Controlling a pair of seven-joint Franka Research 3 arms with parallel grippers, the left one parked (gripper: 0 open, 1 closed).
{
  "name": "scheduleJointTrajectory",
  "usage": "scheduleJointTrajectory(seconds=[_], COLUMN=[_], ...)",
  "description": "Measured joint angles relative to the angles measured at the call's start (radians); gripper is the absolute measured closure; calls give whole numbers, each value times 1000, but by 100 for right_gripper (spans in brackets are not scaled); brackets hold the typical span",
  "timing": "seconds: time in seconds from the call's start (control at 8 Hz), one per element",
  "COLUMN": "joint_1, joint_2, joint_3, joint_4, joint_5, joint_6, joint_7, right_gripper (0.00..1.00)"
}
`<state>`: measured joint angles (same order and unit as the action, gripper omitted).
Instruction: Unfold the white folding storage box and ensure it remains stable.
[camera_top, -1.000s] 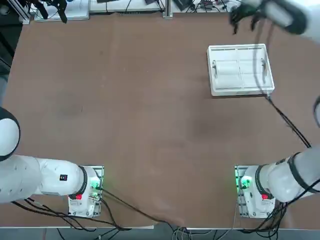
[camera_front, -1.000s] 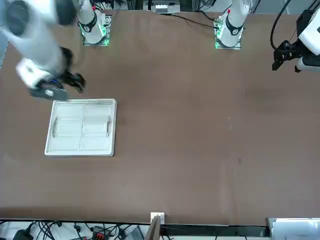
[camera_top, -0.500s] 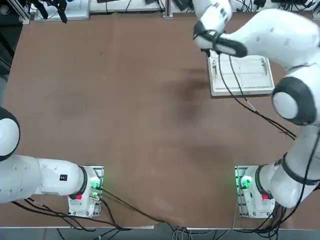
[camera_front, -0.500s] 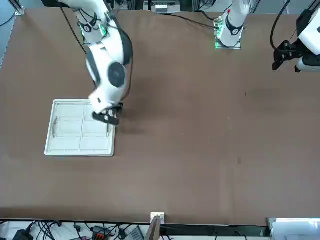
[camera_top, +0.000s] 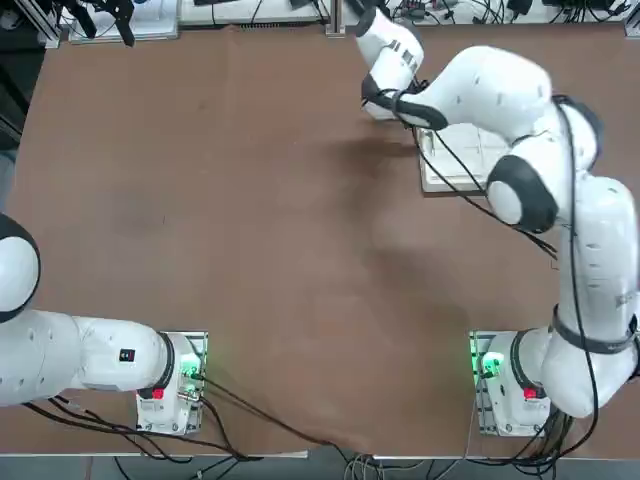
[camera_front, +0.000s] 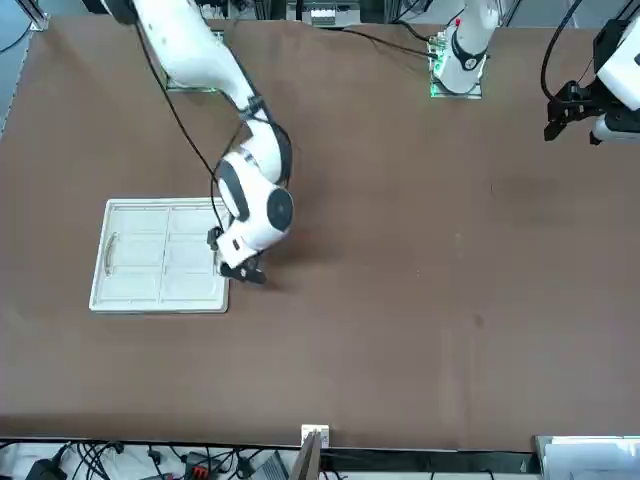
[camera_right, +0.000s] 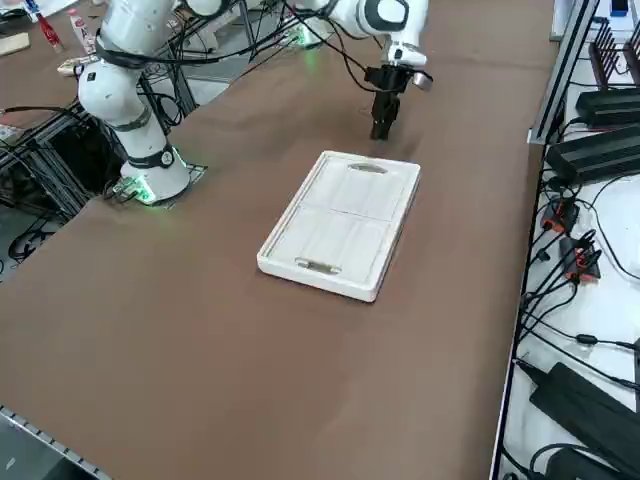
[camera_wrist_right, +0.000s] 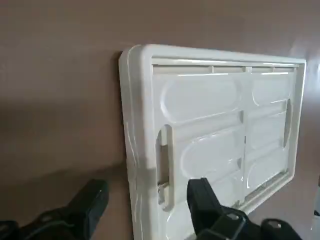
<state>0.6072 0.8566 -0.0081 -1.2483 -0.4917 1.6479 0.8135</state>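
We see the white folding storage box lying collapsed flat at the table's far right — nothing raised yet. The right gripper hovers released, straddling its left short rim. Next we'd close on that rim and lift.

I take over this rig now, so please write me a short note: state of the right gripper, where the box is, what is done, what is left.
Right gripper: open, holding nothing. It hangs low at the short edge of the box that faces the table centre; in the wrist view one finger is over the rim by the handle cutout, the other finger over bare table.
Box: folded flat, lying on the table on the right arm's side, far from the bases.
Done: the approach only. No wall is raised.
Left: grip the rim or a panel, lift the walls up, check that the box stands stable.
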Motion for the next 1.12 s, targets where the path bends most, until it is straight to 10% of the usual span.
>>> scheduleJointTrajectory(seconds=[1.12], joint_1=[16], joint_2=[106], joint_3=[-11], joint_4=[44], joint_5=[-69], joint_6=[-90], joint_7=[1], right_gripper=[18])
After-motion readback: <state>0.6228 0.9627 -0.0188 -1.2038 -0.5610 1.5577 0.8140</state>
